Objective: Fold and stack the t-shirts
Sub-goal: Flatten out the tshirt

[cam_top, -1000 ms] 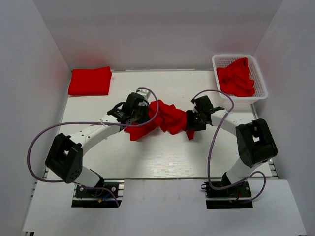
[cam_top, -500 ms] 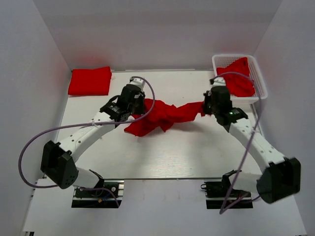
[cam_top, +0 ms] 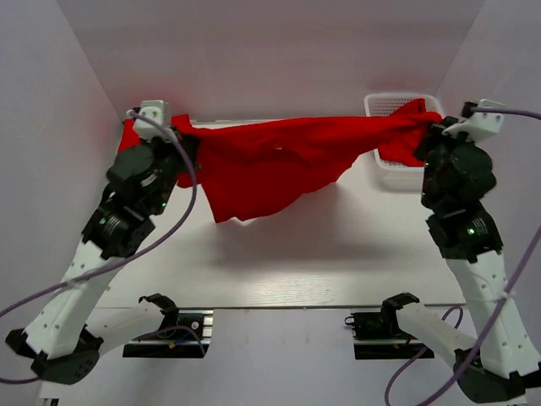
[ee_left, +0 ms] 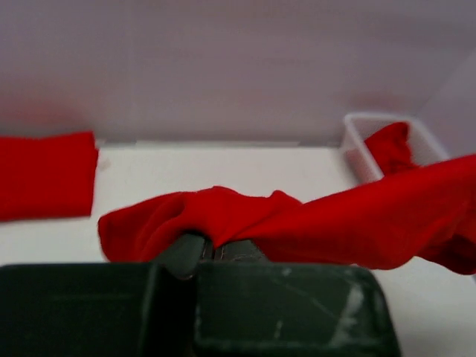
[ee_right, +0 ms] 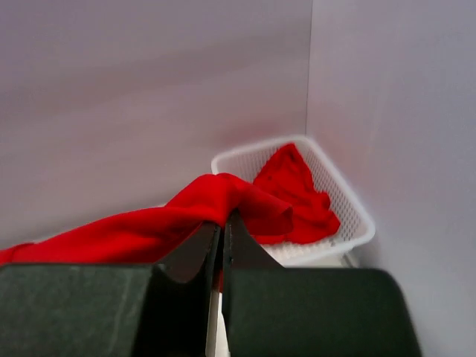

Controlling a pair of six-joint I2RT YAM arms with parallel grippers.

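Observation:
A red t-shirt (cam_top: 279, 161) hangs stretched in the air between my two grippers, high above the table, its lower part drooping in the middle. My left gripper (cam_top: 180, 128) is shut on its left end; in the left wrist view the cloth (ee_left: 297, 223) bunches over my closed gripper (ee_left: 212, 249). My right gripper (cam_top: 429, 128) is shut on its right end; in the right wrist view the cloth (ee_right: 149, 227) drapes over my closed gripper (ee_right: 222, 223). A folded red t-shirt (ee_left: 41, 175) lies at the table's far left, mostly hidden behind my left arm in the top view.
A white mesh basket (ee_right: 349, 204) at the far right corner holds more crumpled red t-shirts (ee_right: 297, 193); it shows partly in the top view (cam_top: 385, 106). White walls enclose the table (cam_top: 296, 262) on three sides.
Both arms have risen and spread apart, lifting the t-shirt off the table and stretching it out in the air. Before, it lay crumpled at the table's middle.

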